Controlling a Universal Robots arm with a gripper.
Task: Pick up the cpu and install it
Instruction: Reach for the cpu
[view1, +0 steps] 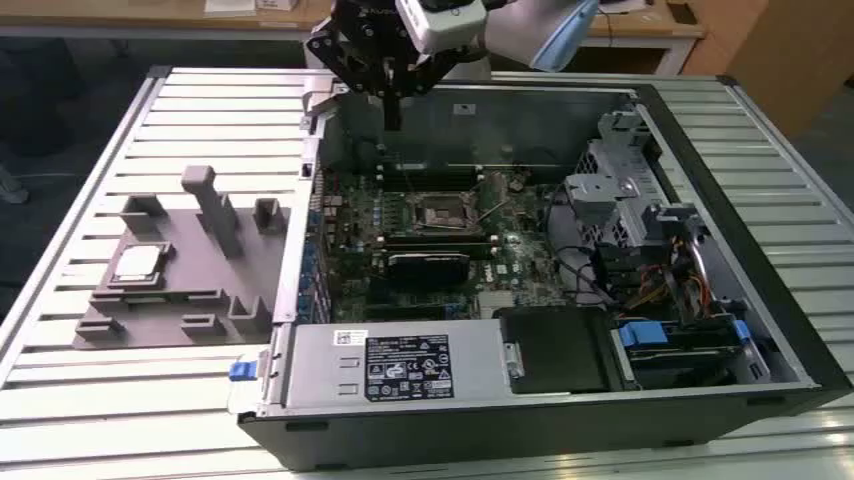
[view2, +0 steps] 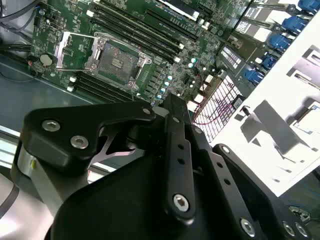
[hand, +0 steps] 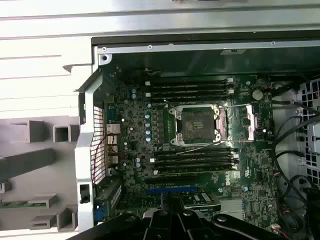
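One pincer (view1: 391, 122) I'm watching is hanging closed and empty over the case (view1: 534, 93) rim; the cpu (view1: 138, 263) is lying on the grey fixture (view1: 134, 335).

Soft, even room light fills the exterior view, leaving the ribbed table (view1: 80, 400) pale. In the second wrist view the fixture (view2: 295, 155) burns out to white glare, with hard shadows across it. In the first wrist view the case wall (hand: 200, 65) lies dim
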